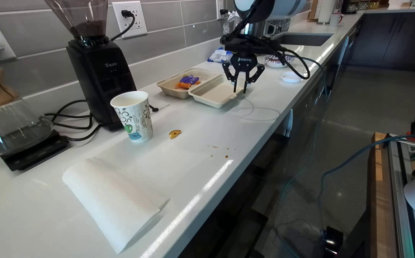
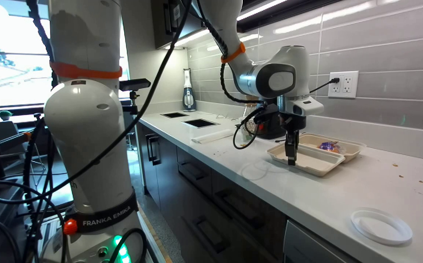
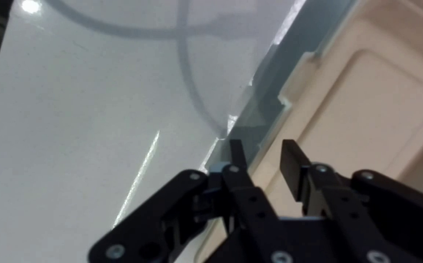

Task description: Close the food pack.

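The food pack, a beige-white clamshell box (image 1: 212, 92), lies open on the counter in both exterior views (image 2: 315, 159). The half by the wall holds orange and blue food packets (image 1: 188, 81), also visible in an exterior view (image 2: 329, 146). The half toward the counter's front edge is empty and fills the right of the wrist view (image 3: 376, 109). My gripper (image 1: 240, 89) points down at this half's outer rim. In the wrist view the gripper (image 3: 260, 157) has its fingers part-way apart with nothing between the pads; one overlaps the counter side, one the box side. Contact with the rim cannot be told.
A paper cup (image 1: 132, 116), a black coffee grinder (image 1: 101, 75) and a folded white cloth (image 1: 112, 200) stand or lie on the counter. A white lid (image 2: 381, 226) lies near the front edge. A tiled wall (image 2: 379, 91) runs behind the box. Crumbs lie around.
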Controlling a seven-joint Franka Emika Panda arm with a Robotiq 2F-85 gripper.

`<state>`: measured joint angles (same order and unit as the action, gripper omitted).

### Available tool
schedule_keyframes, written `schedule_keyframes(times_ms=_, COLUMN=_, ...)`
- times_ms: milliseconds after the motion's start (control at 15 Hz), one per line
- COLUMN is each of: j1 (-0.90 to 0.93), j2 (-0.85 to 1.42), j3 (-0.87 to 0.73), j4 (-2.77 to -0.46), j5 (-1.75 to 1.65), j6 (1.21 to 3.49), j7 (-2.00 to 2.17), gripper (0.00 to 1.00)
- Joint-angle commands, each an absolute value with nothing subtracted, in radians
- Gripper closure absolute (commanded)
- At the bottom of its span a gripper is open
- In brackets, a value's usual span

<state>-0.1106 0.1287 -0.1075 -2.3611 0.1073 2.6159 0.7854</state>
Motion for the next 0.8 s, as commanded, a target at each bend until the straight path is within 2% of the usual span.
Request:
schedule_keyframes(times_ms=0, j1=-0.098, j2=0.135, j3=-0.123, j4=-2.36, j5=0.115, j6=2.612, j7=0.787, gripper=0.64)
schedule_keyframes(times_ms=733, j1=-0.099, j2=0.129, j3=-0.122, j4=-2.378, j5=0.139, j6=2.605, j7=0.778, gripper=0.63)
